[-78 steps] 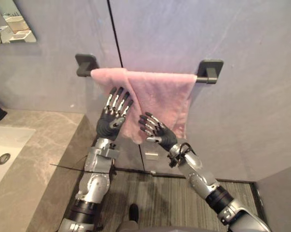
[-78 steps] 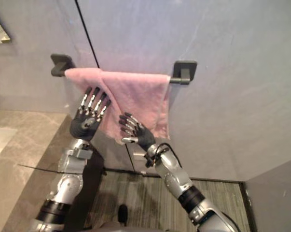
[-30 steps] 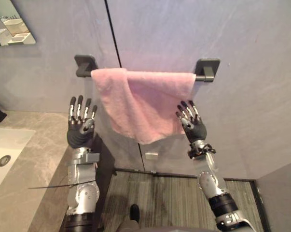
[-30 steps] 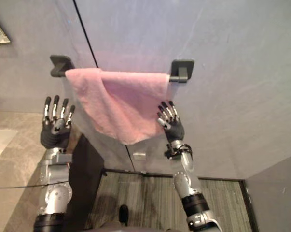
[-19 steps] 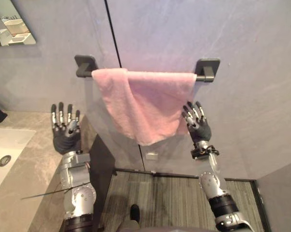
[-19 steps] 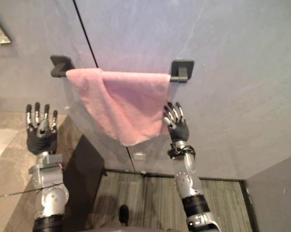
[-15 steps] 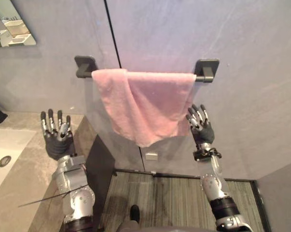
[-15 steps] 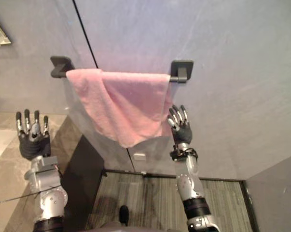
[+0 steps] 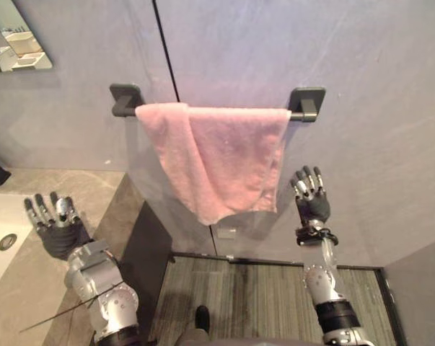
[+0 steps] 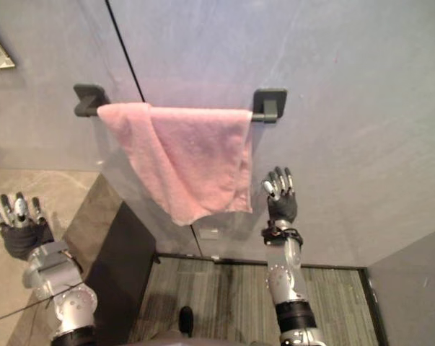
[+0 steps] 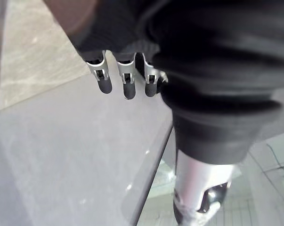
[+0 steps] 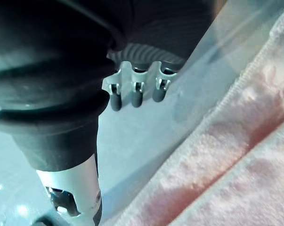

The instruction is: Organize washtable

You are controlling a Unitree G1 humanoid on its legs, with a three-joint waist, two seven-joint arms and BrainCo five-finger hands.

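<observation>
The pink towel (image 9: 217, 155) is hung over the dark rail (image 9: 306, 104) at 12 o'clock. The right hand (image 9: 312, 205) is held up at 4 o'clock, and the left hand (image 9: 58, 234) over the desk (image 9: 94, 189) at 8 o'clock. All fingers are spread straight, and nothing is gripped.

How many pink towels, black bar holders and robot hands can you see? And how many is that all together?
pink towel: 1
black bar holders: 2
robot hands, the left hand and the right hand: 2
total: 5
</observation>
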